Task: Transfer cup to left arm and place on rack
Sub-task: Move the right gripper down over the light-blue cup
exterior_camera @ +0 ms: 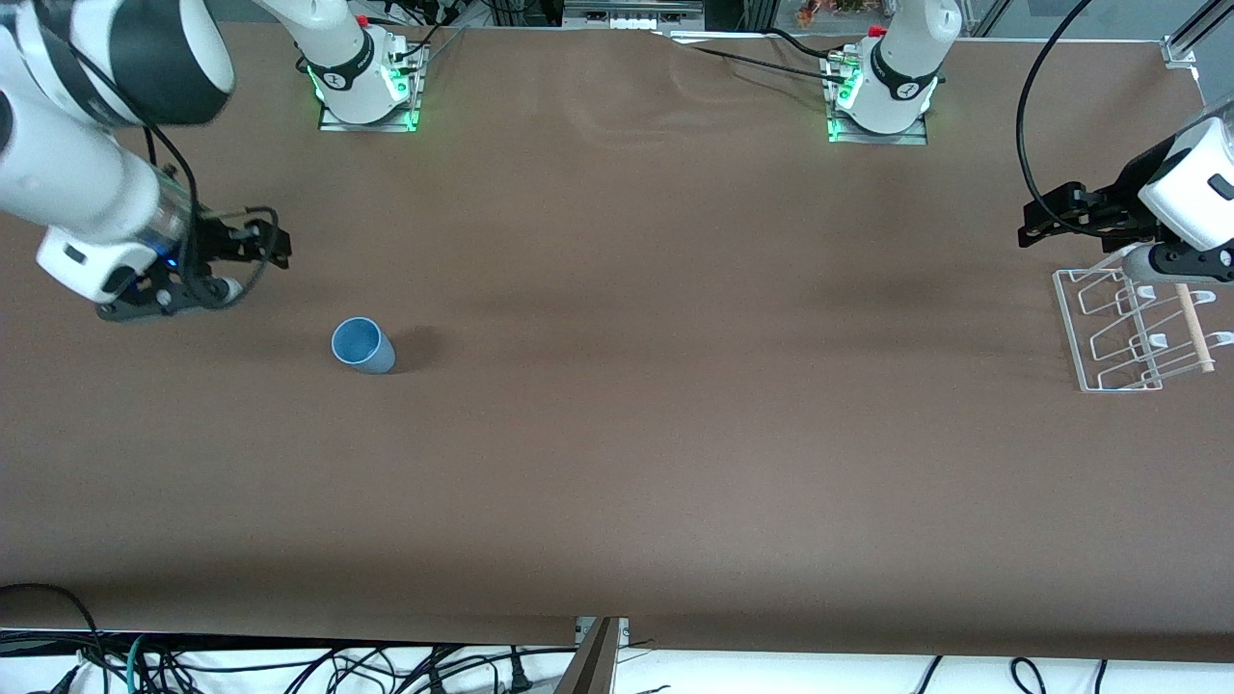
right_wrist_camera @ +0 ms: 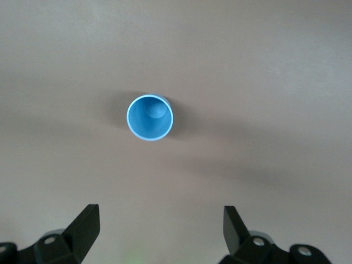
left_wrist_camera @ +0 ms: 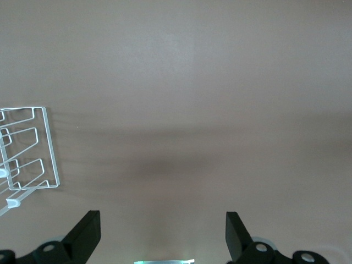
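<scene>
The light-blue cup stands upright and alone on the brown table toward the right arm's end; it also shows in the right wrist view, mouth up. My right gripper hangs open and empty in the air beside the cup, apart from it; its black fingers stand wide. The clear and white wire rack with its wooden dowel sits at the left arm's end and shows in the left wrist view. My left gripper is open and empty, high in the air, well above the rack's level, with fingers wide.
The two arm bases stand along the table's edge farthest from the front camera. Cables hang below the table's near edge. A black cable loops above the left arm's wrist.
</scene>
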